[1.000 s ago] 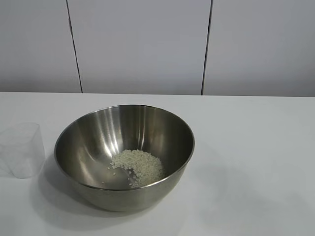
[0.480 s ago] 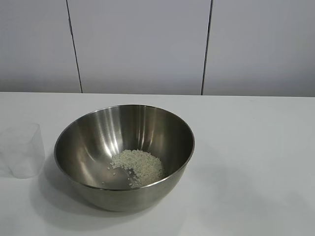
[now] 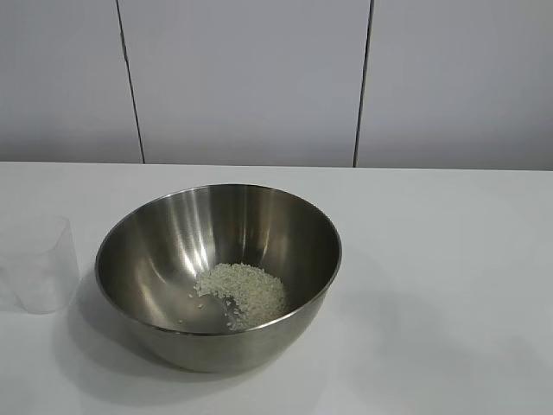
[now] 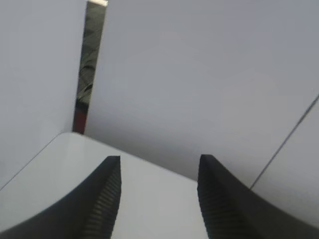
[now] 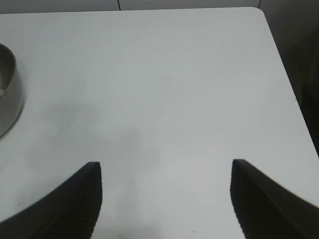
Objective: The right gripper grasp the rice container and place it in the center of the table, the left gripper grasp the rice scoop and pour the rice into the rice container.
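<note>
The rice container (image 3: 173, 251), a large shiny steel bowl, stands near the middle of the white table (image 3: 449, 259) with a small heap of rice (image 3: 244, 290) in its bottom. Its rim also shows in the right wrist view (image 5: 9, 89). The rice scoop (image 3: 36, 264), a small translucent plastic cup, stands upright and empty at the bowl's left. Neither gripper shows in the exterior view. My left gripper (image 4: 159, 162) is open and empty, above a table corner and facing the wall. My right gripper (image 5: 166, 167) is open wide and empty over bare table, away from the bowl.
A grey panelled wall (image 3: 259, 78) stands behind the table. The table's far edge and rounded corner (image 5: 259, 12) show in the right wrist view, with dark floor beyond.
The cup at the left has not moved. The bowl and rice have not moved.
</note>
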Motion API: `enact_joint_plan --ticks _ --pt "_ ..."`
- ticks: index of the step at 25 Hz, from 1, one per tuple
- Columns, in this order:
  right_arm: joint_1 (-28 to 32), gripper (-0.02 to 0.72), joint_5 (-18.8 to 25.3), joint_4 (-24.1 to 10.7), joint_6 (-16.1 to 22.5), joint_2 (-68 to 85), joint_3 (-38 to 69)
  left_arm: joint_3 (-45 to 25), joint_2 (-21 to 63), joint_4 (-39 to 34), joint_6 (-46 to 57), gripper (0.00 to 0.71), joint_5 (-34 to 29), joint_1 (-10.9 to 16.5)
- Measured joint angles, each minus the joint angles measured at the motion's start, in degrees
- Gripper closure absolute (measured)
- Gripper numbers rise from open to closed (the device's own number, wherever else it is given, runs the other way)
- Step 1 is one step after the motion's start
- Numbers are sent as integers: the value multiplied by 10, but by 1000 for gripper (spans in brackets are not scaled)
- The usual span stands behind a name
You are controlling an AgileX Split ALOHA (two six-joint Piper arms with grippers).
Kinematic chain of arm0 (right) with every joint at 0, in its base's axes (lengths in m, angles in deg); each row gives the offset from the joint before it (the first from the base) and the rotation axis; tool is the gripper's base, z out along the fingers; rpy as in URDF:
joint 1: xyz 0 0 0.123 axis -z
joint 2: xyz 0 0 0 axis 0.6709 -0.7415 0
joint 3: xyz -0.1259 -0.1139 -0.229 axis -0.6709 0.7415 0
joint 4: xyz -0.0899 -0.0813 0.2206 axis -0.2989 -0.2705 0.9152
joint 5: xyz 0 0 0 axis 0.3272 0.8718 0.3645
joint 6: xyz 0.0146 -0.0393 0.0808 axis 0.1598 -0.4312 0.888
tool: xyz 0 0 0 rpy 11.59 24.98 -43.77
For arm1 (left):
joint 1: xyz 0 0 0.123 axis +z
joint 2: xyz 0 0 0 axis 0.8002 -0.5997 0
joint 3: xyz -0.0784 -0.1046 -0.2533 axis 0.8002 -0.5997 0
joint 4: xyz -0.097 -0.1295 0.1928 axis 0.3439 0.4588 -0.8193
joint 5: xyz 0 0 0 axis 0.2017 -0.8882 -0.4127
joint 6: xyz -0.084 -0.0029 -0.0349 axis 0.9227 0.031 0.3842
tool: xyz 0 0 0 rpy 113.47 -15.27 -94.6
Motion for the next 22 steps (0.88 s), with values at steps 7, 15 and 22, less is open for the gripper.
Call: enact_joint_plan --ticks 7,15,22 --pt "0 209 0 0 0 0 0 -23 169 58 36 358 -108 -54" --pt "0 209 0 0 0 0 0 -72 280 263 -141 358 -297 -232" --pt "0 209 0 0 0 0 0 -67 368 422 -463 358 -577 -411"
